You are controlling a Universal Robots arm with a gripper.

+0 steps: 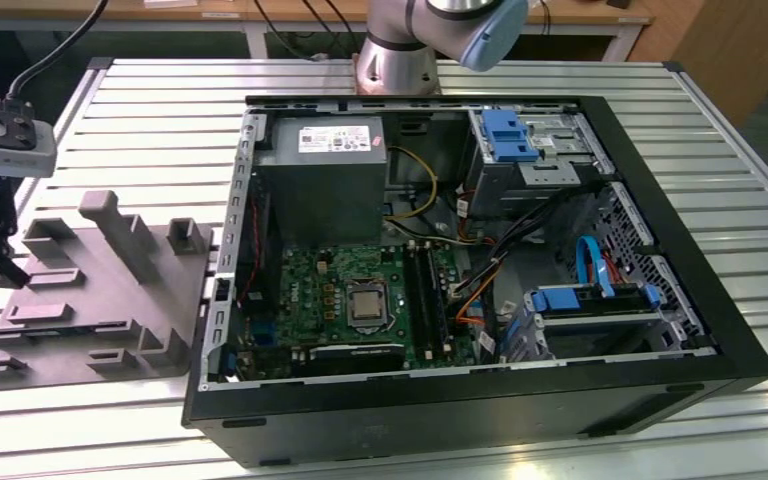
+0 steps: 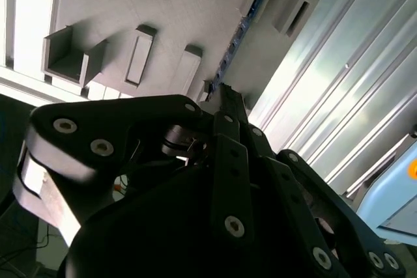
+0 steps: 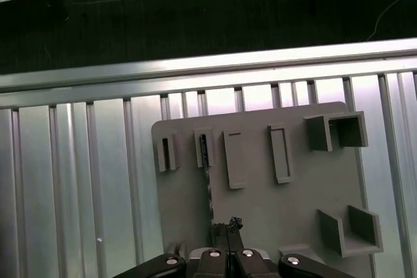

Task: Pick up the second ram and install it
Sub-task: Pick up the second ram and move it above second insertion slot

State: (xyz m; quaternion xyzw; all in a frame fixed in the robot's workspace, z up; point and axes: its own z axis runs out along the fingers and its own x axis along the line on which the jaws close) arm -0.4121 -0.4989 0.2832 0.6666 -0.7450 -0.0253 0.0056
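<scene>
Hovering over the tray (image 3: 260, 219), the claw (image 3: 229, 224) is clenched on nothing. The memory stick (image 3: 204, 151) stands edgewise in a tray slot, likely light, stiff and fragile, best pinched across its flat faces.

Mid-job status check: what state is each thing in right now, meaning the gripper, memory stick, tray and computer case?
Gripper: shut, over the tray by the memory stick's end.
Memory stick: on edge in a tray groove, not yet picked up.
Tray: lying flat on the table.
Computer case: on its side, side panel off, motherboard exposed.
</scene>
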